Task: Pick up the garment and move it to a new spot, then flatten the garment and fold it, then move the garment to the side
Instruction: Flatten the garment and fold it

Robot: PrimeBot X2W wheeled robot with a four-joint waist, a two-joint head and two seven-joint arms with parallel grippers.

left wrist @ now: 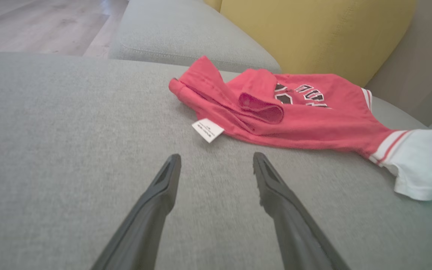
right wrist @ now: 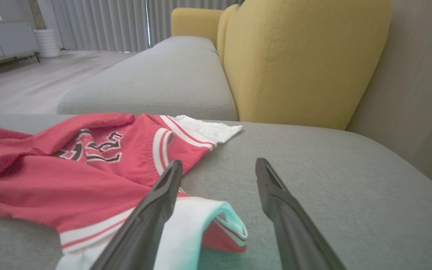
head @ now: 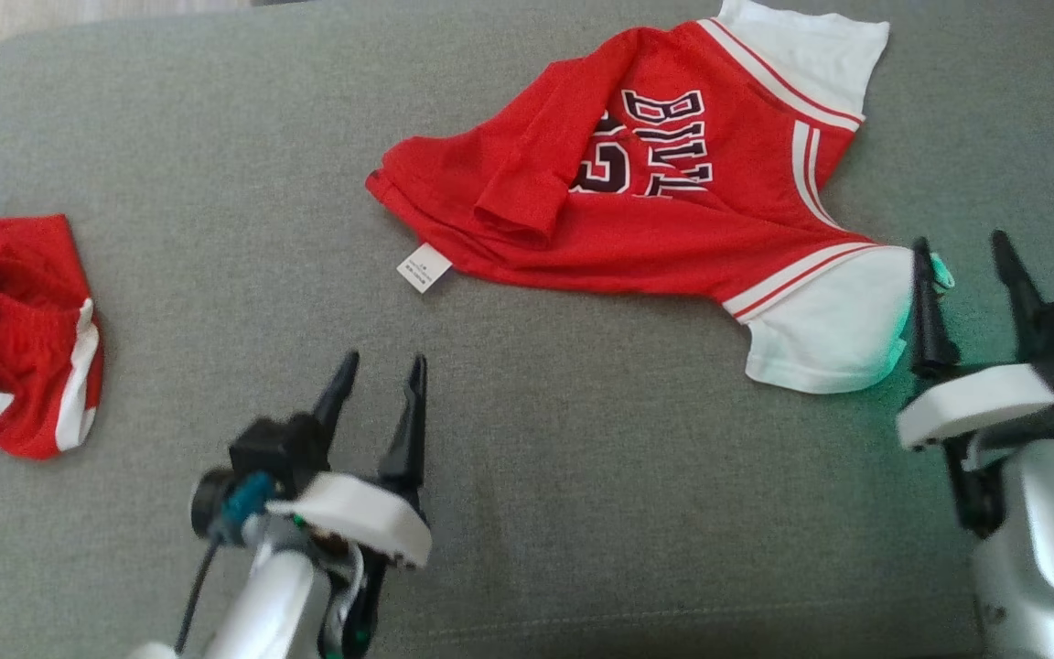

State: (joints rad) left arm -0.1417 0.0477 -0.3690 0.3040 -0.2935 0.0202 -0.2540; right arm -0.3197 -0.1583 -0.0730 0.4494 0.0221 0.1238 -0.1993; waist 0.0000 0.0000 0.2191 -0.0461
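The garment (head: 673, 210), a red jersey with white sleeves, lies rumpled on the far part of the grey sofa seat (head: 582, 513). A flap (head: 536, 174) is doubled over the lettering and the label (head: 424, 267) sticks out at the near edge. Right end effector (head: 962, 240): fingers spread, holding nothing, one finger just beside the near white sleeve (head: 829, 329); contact cannot be confirmed. Left end effector (head: 383, 361): fingers spread, empty, near the label but apart from the cloth. Red shorts (head: 15, 329) lie well apart at the left. Risks, as judged: flattening over the doubled flap would press in a crease. A pull on the sleeve alone may drag and bunch the whole garment. A finger may also snag the curled sleeve opening.
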